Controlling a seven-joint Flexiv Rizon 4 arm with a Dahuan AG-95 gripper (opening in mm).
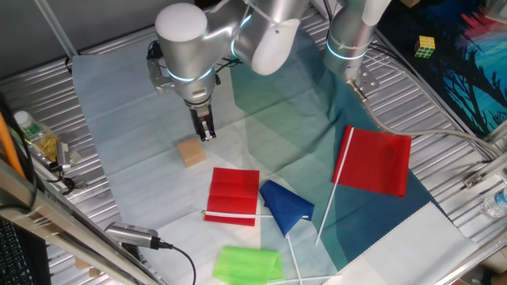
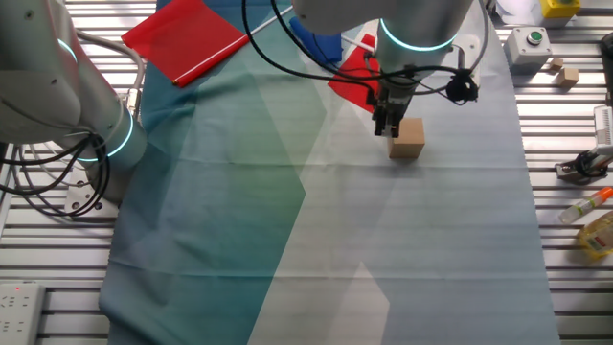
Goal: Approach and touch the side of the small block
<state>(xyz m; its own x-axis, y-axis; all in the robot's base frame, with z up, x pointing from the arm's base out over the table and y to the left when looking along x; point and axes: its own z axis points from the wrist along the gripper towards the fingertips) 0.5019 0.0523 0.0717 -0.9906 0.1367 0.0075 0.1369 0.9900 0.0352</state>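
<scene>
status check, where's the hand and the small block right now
Hand low over the cloth, fingers close together, holding nothing. Small block right beside the fingertips; contact can't be confirmed. Nothing between them; red folded cloth lies apart.

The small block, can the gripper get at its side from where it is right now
Probably yes. The gripper hangs right beside the small block, and nothing lies between them on the cloth. The nearest red flag sits on the block's other side, clear of the approach.
</scene>
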